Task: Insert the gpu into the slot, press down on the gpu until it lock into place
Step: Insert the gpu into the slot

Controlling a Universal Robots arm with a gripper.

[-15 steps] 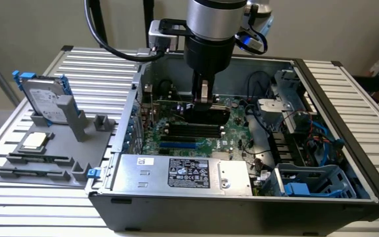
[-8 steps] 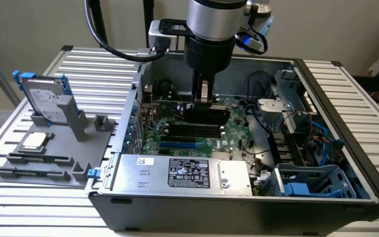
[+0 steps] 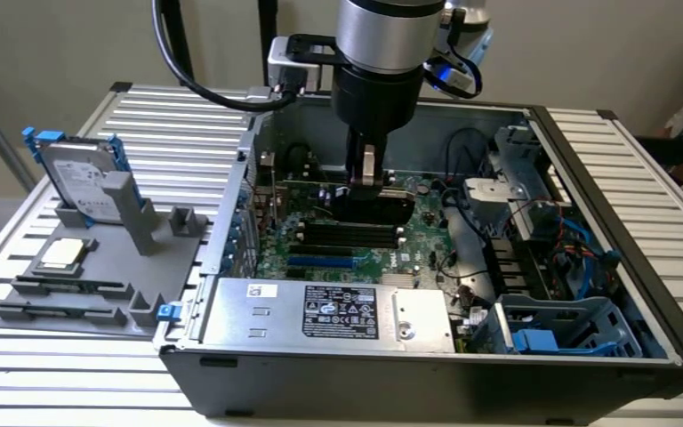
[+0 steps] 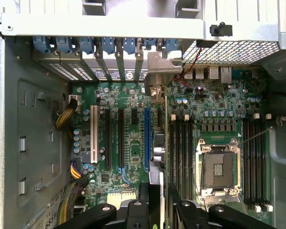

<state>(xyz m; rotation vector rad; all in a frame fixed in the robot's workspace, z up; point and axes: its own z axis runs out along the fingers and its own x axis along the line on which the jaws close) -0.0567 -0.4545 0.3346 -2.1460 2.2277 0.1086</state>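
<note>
Jaws grip the gpu (image 4: pixel 160 143) narrowly, the wrist view showing it edge-on just beside the blue slot (image 4: pixel 146 138) on the motherboard (image 4: pixel 133 157), its bracket (image 4: pixel 161 71) toward the rear wall, whereas the exterior view shows its black face upright, low inside the open case (image 3: pixel 437 378) on the slatted desk (image 3: pixel 68 382).

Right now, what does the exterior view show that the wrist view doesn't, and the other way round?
Exterior view adds: the hard drive in its grey fixture outside the case, and the blue drive cage. Wrist view adds: the empty CPU socket and the white slot, seen from above. Both: the green motherboard and the end effector shut on the gpu, which the wrist view sees edge-on beside the blue slot.
</note>
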